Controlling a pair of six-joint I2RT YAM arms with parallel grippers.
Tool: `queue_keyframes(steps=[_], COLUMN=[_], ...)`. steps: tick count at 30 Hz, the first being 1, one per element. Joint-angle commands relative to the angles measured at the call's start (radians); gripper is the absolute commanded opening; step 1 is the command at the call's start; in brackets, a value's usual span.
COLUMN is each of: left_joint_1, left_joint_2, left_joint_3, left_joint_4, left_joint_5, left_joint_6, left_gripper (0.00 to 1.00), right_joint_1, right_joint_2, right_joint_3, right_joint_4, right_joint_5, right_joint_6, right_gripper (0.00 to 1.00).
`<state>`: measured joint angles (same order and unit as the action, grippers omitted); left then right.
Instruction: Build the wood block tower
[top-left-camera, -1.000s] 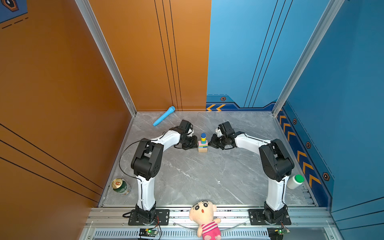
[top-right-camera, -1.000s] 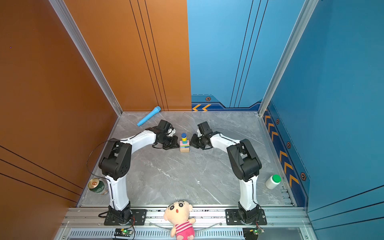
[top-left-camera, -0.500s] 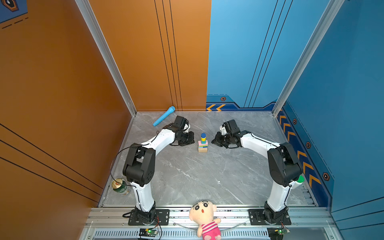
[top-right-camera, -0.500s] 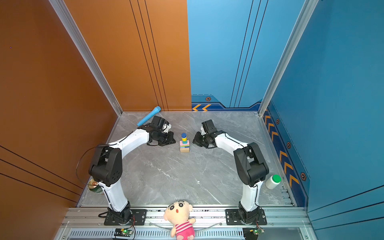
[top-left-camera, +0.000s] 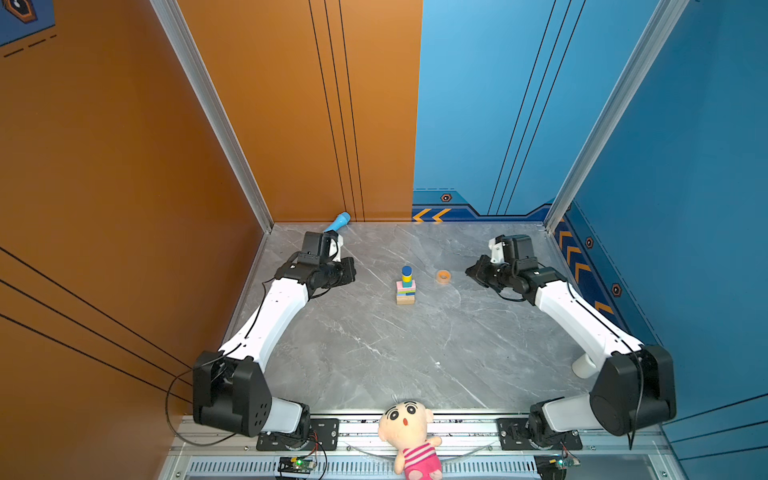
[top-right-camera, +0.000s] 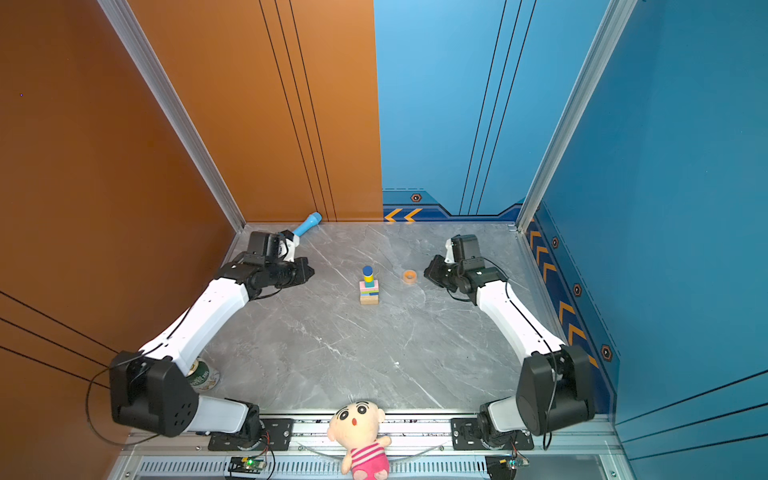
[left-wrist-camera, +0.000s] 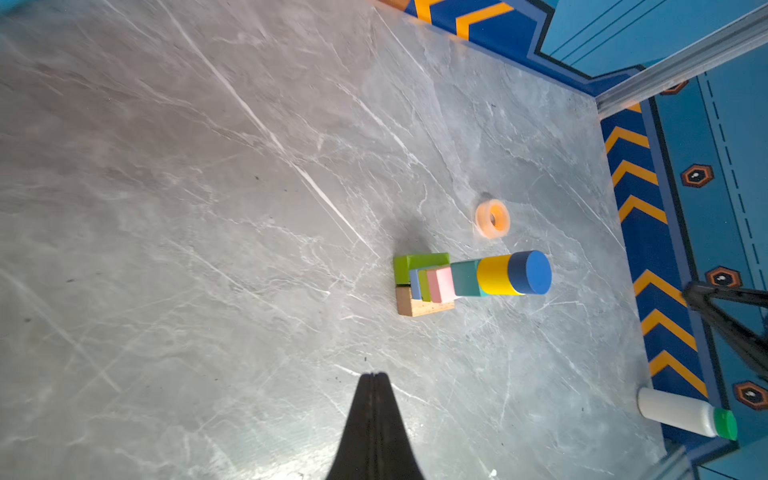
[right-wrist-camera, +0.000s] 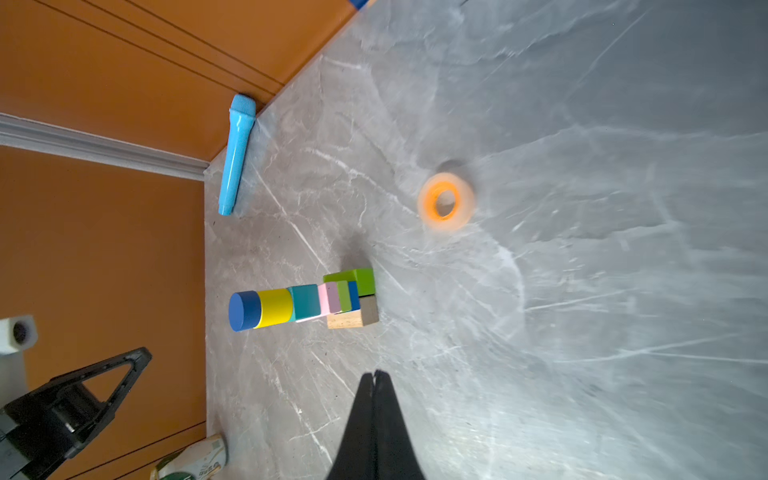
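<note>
The wood block tower (top-left-camera: 406, 286) (top-right-camera: 369, 286) stands upright mid-table, touched by nothing. Its base is a tan brick (left-wrist-camera: 424, 306) beside a lime green brick (left-wrist-camera: 419, 262). Above these come thin blue, green and pink layers, a teal cube (right-wrist-camera: 306, 301), a yellow cylinder (right-wrist-camera: 274, 307) and a dark blue cylinder (left-wrist-camera: 532, 272) on top. My left gripper (top-left-camera: 348, 272) (left-wrist-camera: 375, 376) is shut and empty, well left of the tower. My right gripper (top-left-camera: 470, 272) (right-wrist-camera: 374, 374) is shut and empty, well right of it.
An orange tape ring (top-left-camera: 443, 276) (right-wrist-camera: 446, 201) lies between the tower and my right gripper. A light-blue toy microphone (top-right-camera: 307, 224) lies at the back wall. A can (top-right-camera: 203, 376) stands front left, a white bottle (left-wrist-camera: 685, 411) front right, a doll (top-left-camera: 409, 436) at the front rail.
Both arms have drawn back sideways from the tower, left arm leftward and right arm rightward. The tower stands unchanged, and the tape ring now shows.
</note>
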<state>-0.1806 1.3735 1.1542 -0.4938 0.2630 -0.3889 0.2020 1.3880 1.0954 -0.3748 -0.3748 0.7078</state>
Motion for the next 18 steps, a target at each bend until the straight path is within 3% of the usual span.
queue_keyframes(steps=[1,3,4,5,6,8,9,12,18], left_joint_1=[0.028,0.048,0.057,0.065,0.077,0.092,0.099,0.117,0.129], left_joint_2=[-0.105,-0.189,-0.227,-0.273,-0.317,-0.395,-0.431,-0.505,-0.444], left_joint_3=[-0.067,-0.116,-0.169,-0.212,-0.259,-0.354,-0.411,-0.574,-0.829], left_joint_4=[0.014,0.046,0.069,0.096,0.129,0.206,0.262,0.476,0.927], left_joint_5=[-0.109,-0.174,-0.214,-0.263,-0.327,-0.445,-0.512,-0.634,-0.644], left_joint_6=[0.059,0.085,0.093,0.101,0.105,0.107,0.107,0.114,0.219], left_gripper=[0.09,0.24,0.32,0.5,0.69,0.96,0.98,0.98,0.98], right_joint_1=[-0.063,-0.123,-0.147,-0.171,-0.192,-0.212,-0.217,-0.219,-0.214], right_joint_2=[-0.084,-0.141,-0.168,-0.199,-0.23,-0.286,-0.312,-0.373,-0.438], right_joint_3=[-0.048,-0.082,-0.099,-0.118,-0.134,-0.16,-0.176,-0.227,-0.367], right_joint_4=[-0.096,-0.106,-0.106,-0.102,-0.1,-0.09,-0.079,-0.014,0.157], right_joint_5=[0.044,0.044,0.044,0.042,0.044,0.066,0.086,0.152,0.336], right_joint_6=[-0.079,-0.097,-0.101,-0.108,-0.121,-0.147,-0.162,-0.211,-0.337], right_gripper=[0.1,0.23,0.4,0.62,0.77,0.94,1.0,1.0,1.0])
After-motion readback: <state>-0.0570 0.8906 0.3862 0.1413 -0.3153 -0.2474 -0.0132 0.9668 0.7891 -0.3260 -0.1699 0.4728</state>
